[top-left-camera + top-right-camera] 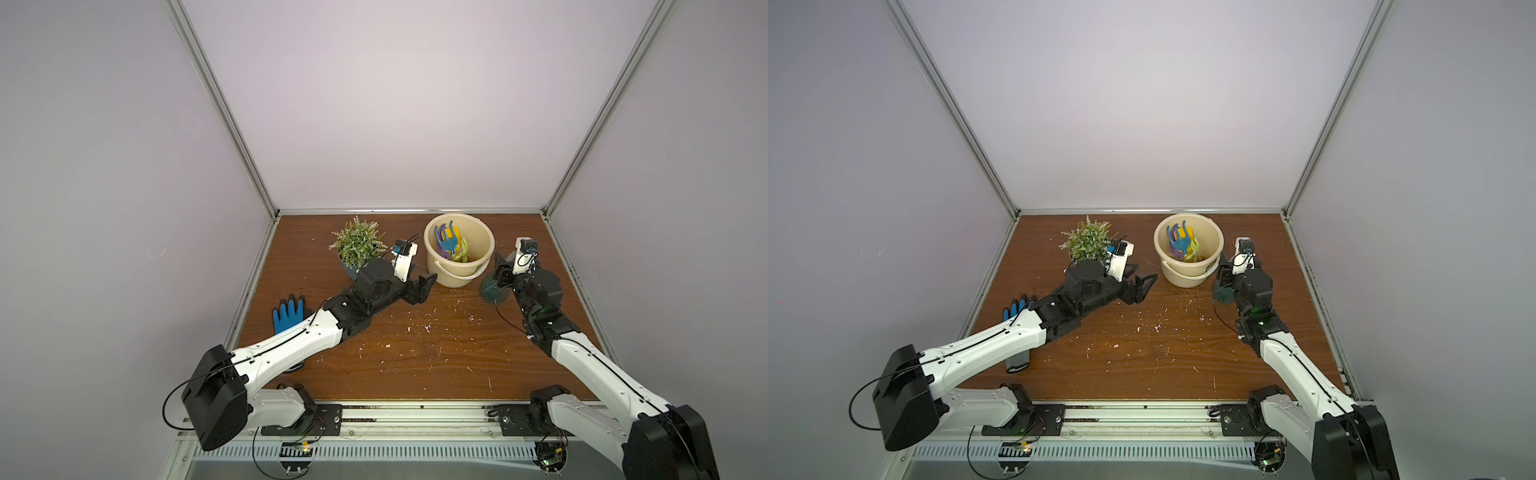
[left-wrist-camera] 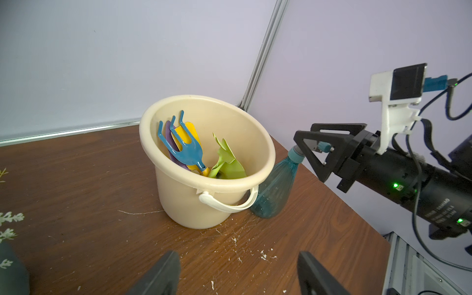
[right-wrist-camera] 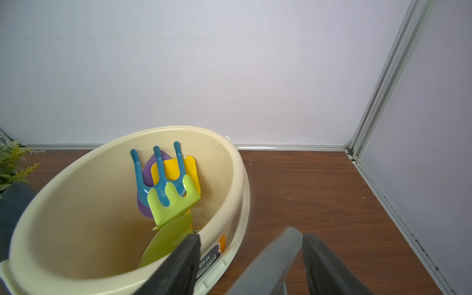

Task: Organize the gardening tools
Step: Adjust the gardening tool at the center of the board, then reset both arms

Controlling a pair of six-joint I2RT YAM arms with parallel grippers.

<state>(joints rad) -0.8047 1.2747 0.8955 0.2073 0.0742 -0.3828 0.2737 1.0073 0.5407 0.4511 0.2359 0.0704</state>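
Well, the right claw (image 2: 310, 145) stands with its jaws apart around the sprayer head of the teal spray bottle (image 2: 273, 189). In the right wrist view one jaw lies against the grey sprayer head and the other jaw has a clear gap beside it, so I judge that the claw only surrounds the bottle and does not clamp it. The bottle stands upright on the wooden table (image 1: 415, 353), just beside the cream bucket (image 2: 184, 204), near its white handle; I cannot tell if they touch.

The left claw (image 2: 237, 277) is wide and empty. It hovers well above the table and points toward the bucket from the other side, a little apart from it.

Inside the bucket the small plastic tools lean together against the far wall: a blue fork (image 2: 187, 153), a yellow trowel (image 2: 189, 129) and a purple blade (image 2: 168, 138) behind it, and lime tools (image 2: 227, 163) in front. I see no hand tool lying loose on the table.

So most of the work looks done to me. What remains, I think, is the spray bottle, which is outside the bucket. The blue glove (image 1: 288, 316) lies partly under the left arm, and the potted plant (image 1: 357, 245) stands near the back edge.
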